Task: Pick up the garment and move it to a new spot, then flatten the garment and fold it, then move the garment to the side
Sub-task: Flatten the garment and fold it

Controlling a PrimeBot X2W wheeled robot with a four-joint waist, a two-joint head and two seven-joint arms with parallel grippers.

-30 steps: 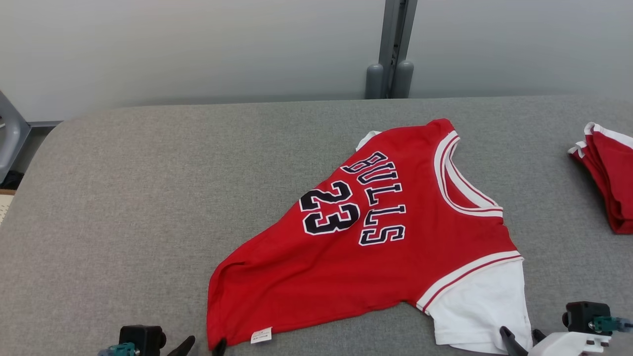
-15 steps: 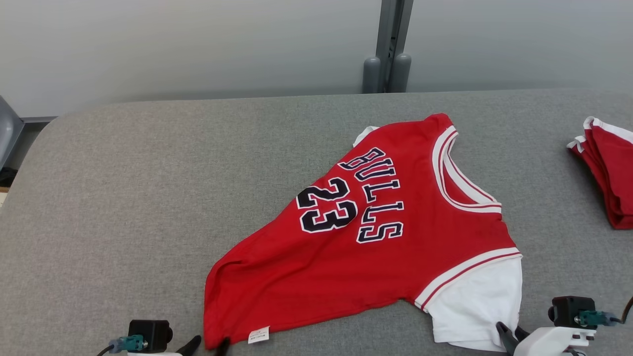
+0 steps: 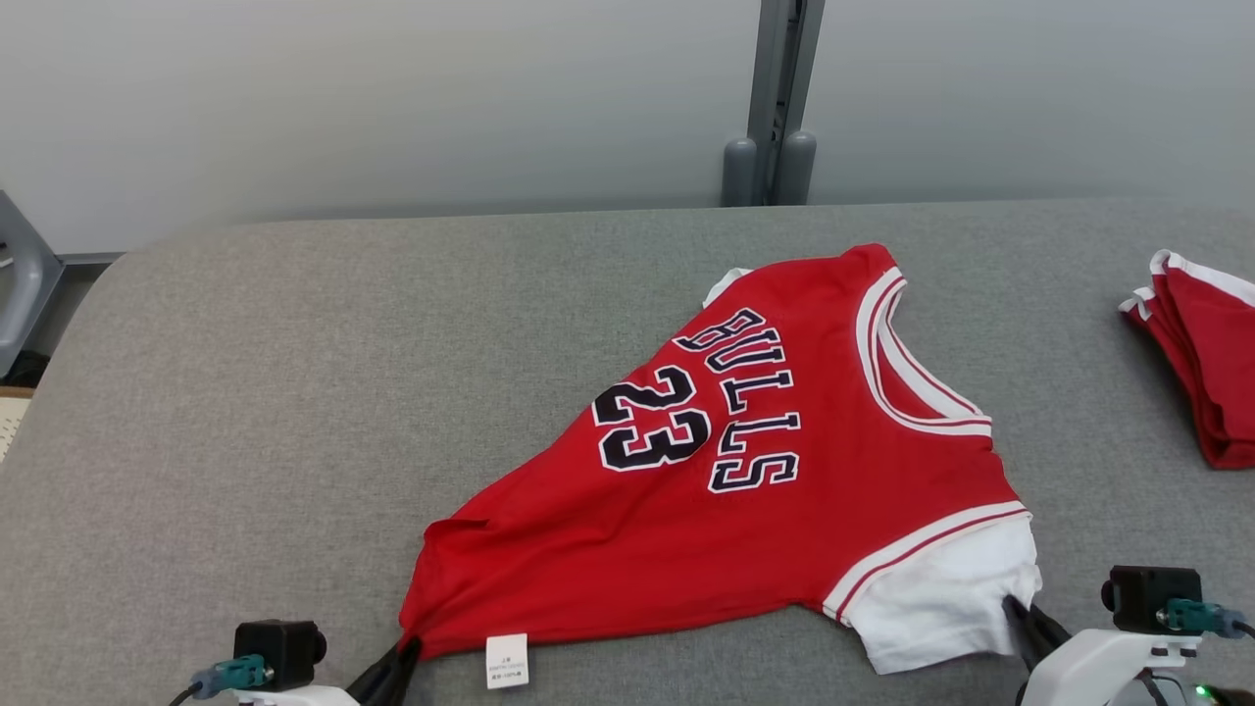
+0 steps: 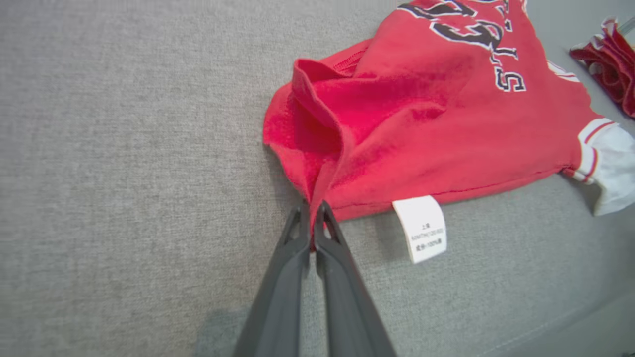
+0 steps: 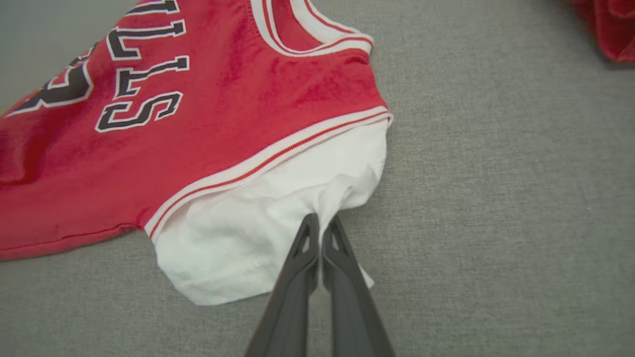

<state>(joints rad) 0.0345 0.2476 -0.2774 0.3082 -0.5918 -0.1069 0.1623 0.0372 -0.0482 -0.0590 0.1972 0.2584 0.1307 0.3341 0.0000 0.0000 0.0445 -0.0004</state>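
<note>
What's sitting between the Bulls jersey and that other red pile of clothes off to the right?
Nothing: in the head view, bare grey padded surface separates the jersey from the red pile.

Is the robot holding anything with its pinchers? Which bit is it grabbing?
Yes, the red jersey. The left gripper pinches its red bottom corner; the right gripper pinches its white sleeve.
</note>
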